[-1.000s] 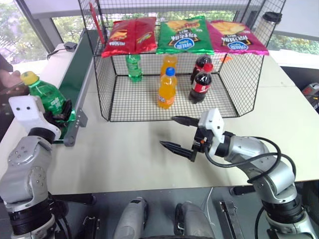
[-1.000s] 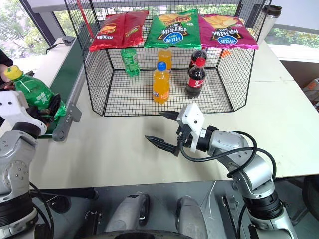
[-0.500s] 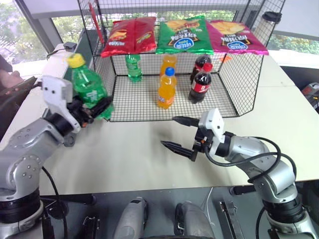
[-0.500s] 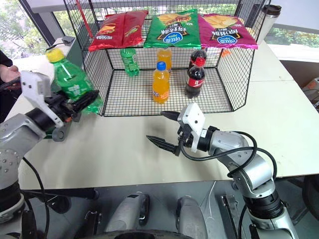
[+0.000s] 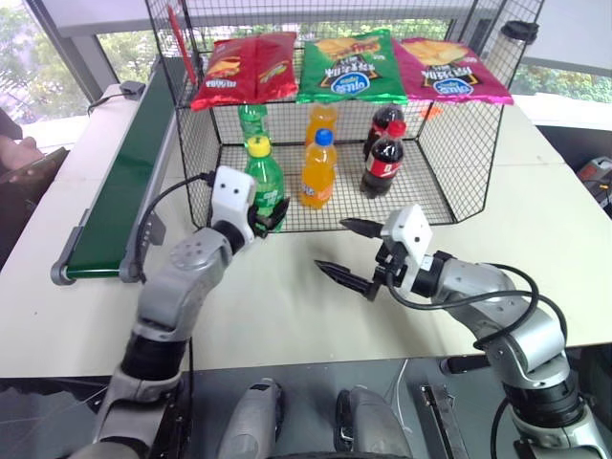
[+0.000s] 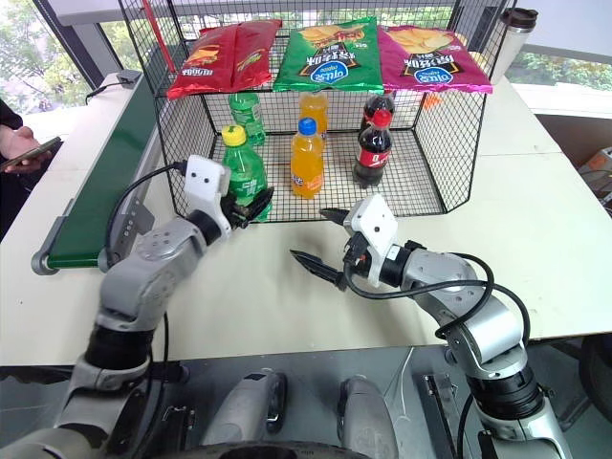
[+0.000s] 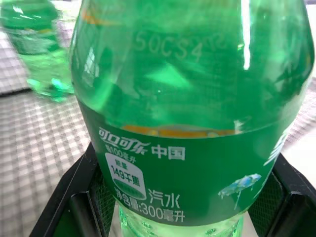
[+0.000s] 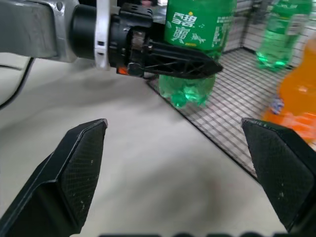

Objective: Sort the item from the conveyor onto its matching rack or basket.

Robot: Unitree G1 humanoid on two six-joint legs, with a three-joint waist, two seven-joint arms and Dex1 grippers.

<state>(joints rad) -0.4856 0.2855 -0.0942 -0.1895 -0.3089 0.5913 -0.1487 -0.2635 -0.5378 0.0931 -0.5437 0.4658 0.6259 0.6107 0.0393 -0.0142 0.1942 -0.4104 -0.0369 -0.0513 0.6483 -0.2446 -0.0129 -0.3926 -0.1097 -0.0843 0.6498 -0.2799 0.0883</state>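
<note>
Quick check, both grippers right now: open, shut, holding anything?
Left gripper: shut on the yellow-capped green soda bottle, held upright at the front edge of the wire cage.
Right gripper: open, holding nothing.

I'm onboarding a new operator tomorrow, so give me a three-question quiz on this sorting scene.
1. True or false: the left gripper is shut on the yellow-capped green bottle.
2. The right gripper is: A) open, holding nothing B) shut on the cola bottle.
3. Fill in: the held bottle stands at the front edge of the black wire ____.

Key: 1 true; 2 A; 3 basket.
</note>
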